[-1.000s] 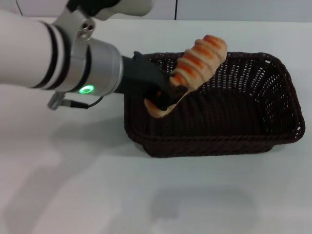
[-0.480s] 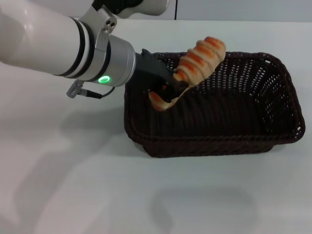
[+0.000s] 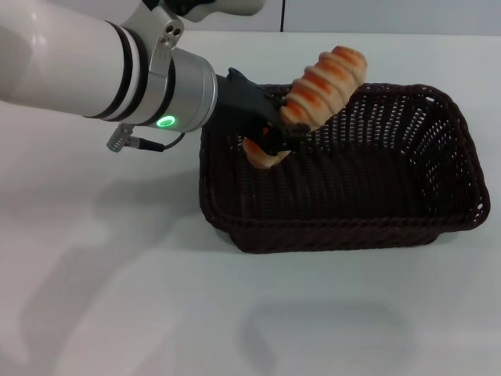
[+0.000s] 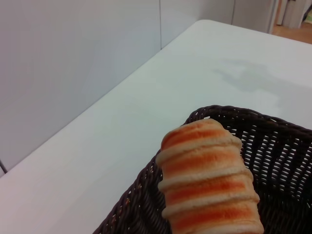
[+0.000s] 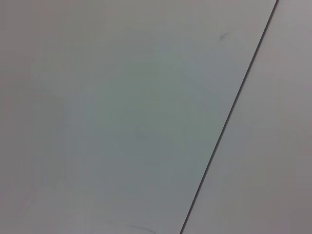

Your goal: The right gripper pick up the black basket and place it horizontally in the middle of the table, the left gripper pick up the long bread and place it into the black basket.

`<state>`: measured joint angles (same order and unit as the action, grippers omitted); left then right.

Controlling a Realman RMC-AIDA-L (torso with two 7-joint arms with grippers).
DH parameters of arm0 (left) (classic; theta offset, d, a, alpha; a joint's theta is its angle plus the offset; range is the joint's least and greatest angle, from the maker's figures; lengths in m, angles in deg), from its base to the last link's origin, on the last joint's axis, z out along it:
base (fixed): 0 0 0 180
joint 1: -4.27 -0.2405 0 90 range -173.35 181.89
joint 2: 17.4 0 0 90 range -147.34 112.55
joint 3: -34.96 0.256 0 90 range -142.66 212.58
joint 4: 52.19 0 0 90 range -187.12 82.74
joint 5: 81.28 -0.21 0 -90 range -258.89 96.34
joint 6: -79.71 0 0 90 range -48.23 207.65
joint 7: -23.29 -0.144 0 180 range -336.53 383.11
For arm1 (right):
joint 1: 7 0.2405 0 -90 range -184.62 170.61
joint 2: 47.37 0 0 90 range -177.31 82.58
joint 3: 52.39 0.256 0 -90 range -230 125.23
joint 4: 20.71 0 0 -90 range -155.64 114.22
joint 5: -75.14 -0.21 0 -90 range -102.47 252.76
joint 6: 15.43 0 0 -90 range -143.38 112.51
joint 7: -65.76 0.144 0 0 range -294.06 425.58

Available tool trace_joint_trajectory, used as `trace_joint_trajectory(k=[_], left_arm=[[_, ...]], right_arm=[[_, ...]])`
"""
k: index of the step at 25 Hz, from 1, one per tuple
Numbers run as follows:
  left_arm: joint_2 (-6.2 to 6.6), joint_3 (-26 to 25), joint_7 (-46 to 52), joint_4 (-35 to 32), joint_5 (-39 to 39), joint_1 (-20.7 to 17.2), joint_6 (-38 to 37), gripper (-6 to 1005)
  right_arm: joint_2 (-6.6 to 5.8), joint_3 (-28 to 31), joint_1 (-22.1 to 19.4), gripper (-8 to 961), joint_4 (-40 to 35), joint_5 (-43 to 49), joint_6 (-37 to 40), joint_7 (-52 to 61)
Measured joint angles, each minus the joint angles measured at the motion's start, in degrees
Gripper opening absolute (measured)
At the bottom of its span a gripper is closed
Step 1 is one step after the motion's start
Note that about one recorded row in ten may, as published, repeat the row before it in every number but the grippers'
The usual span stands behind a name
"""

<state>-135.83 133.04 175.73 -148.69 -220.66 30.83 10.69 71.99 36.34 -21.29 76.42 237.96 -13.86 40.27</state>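
Head view: left gripper [image 3: 270,135] clamped on the lower end of the long bread [image 3: 317,90], orange-tan with pale ridges, tilted up over the black basket [image 3: 344,227] resting on the white desk [image 3: 117,298].
Left wrist view: striped loaf above woven rim.

Looks like lab or test room: bare white table [image 3: 117,298], plain pale wall panels [image 4: 73,63] behind.
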Motion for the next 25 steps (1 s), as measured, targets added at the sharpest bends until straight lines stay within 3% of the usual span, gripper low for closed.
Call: trace_joint_trajectory(k=[4, 13, 18, 19, 20, 22, 23, 24, 25], left_arm=[[0.07, -0.28, 0.05, -0.44, 0.05, -0.25, 0.25, 455], [0.05, -0.64, 0.05, -1.43, -0.11, -1.02, 0.60, 724], [0.25, -3.94, -1.94, -11.03, -0.55, -7.86, 3.44, 866], [0.24, -4.82, -3.37, -16.59, -0.48, -12.78, 6.28, 864], [0.24, -4.82, -3.37, -16.59, -0.48, -12.78, 6.28, 863], [0.25, -5.73, -5.18, -21.46, 0.03, -20.14, 11.20, 860], [0.25, -5.73, -5.18, -21.46, 0.03, -20.14, 11.20, 858], [0.28, -7.71, -5.94, -21.95, 2.16, -24.27, 14.28, 857], [0.28, -7.71, -5.94, -21.95, 2.16, -24.27, 14.28, 857]], right_arm=[[0.01, -0.05, -0.07, 454, 0.09, 0.04, 0.00, 0.00], [0.00, -0.10, -0.02, 454, 0.35, 0.05, 0.08, 0.05], [0.08, -1.08, -0.04, 454, 1.55, -0.28, 0.00, 1.51], [0.08, -1.68, -0.01, 454, 2.16, -0.31, -0.03, 3.25], [0.08, -1.68, -0.01, 454, 2.16, -0.31, -0.03, 3.25], [-0.04, -2.79, 0.12, 454, 2.73, -0.32, 0.23, 4.78], [-0.04, -2.79, 0.12, 454, 2.73, -0.32, 0.23, 4.78], [-0.06, -3.82, 0.51, 454, 2.80, -0.24, 0.51, 4.78], [-0.06, -3.82, 0.51, 454, 2.80, -0.24, 0.51, 4.78]])
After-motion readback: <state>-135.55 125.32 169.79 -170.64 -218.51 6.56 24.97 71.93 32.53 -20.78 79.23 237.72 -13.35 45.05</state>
